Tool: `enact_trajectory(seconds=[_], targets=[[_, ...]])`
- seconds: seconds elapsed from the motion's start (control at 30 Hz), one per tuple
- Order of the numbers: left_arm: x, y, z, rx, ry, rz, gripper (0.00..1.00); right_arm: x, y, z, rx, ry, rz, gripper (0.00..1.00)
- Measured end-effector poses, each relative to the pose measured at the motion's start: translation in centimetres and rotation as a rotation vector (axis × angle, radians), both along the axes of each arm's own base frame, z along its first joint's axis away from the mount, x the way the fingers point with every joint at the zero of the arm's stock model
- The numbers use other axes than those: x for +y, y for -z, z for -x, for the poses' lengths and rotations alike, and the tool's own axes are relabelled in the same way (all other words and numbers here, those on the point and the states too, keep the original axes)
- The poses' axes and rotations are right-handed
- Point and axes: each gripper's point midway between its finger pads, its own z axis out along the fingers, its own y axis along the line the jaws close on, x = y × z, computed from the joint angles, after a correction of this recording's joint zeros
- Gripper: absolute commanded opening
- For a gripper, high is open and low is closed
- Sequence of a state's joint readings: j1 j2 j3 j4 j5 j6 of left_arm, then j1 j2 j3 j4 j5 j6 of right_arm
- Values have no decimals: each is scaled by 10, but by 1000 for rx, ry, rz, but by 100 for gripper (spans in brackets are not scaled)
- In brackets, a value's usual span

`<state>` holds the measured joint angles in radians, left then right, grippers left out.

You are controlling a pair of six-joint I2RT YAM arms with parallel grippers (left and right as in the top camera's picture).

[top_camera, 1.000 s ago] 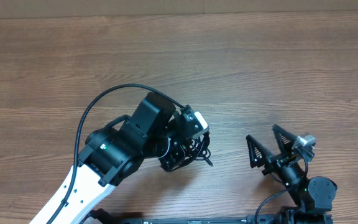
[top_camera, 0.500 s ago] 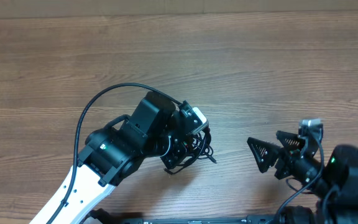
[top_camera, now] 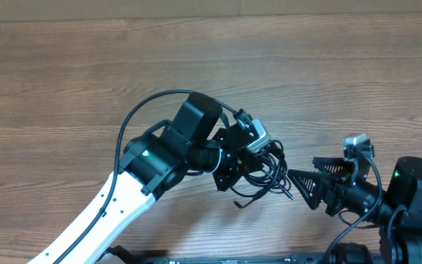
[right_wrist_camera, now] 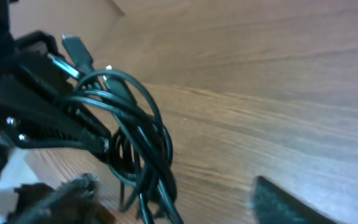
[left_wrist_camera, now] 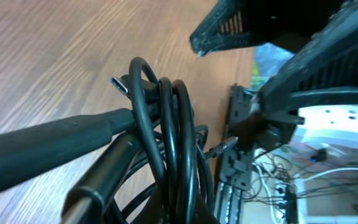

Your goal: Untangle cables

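Note:
The cables point(top_camera: 268, 174) are a bundle of thin black loops hanging from my left gripper point(top_camera: 242, 163), which is shut on them well above the table. In the left wrist view the loops point(left_wrist_camera: 169, 134) fill the middle, with a small plug end point(left_wrist_camera: 119, 84) sticking out at the upper left. My right gripper point(top_camera: 304, 170) is open, its fingertips right beside the bundle's right edge. In the right wrist view the loops point(right_wrist_camera: 138, 140) hang in front of the open fingers point(right_wrist_camera: 179, 208), and silver-tipped plugs point(right_wrist_camera: 73, 46) point up at the upper left.
The wooden table point(top_camera: 196, 66) stretches away behind both arms. The left arm's thick black cable point(top_camera: 134, 121) arcs over its wrist. A frame with loose wiring point(left_wrist_camera: 278, 186) sits at the table's near edge.
My left arm has carried the bundle to the right, up to the right gripper. The right gripper has turned and reached left toward the bundle, staying open.

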<state>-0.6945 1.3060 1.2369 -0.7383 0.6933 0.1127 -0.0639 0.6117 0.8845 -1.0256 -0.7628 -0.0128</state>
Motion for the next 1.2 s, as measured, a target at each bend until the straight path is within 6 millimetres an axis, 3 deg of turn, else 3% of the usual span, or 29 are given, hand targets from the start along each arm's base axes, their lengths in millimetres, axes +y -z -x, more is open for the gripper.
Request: enact_trajectory(seconds=[0.03,0.07,0.33,0.4,0.5,0.8,1.2], targets=[[-3,-3,2,7,20,23,4,0,0,1,-10,-11,9,50],[-4,-5,3,9,28,33,4,1,1,1,-9,-16,10,47],[-12,-19,12,14,92,109,4,9,-2,9,-49,-97,9,43],[-13,-21,13,13,102,121,4,14,-7,14,-78,-149,-4,21],[-14,-24,16,18,121,139,4,18,-8,18,-95,-186,-10,4],[-13,-22,10,20,84,123,4,19,-8,19,-99,-198,-6,4],[5,-1,-52,152,-451,-5,4,27,-7,35,-149,-310,2,4]])
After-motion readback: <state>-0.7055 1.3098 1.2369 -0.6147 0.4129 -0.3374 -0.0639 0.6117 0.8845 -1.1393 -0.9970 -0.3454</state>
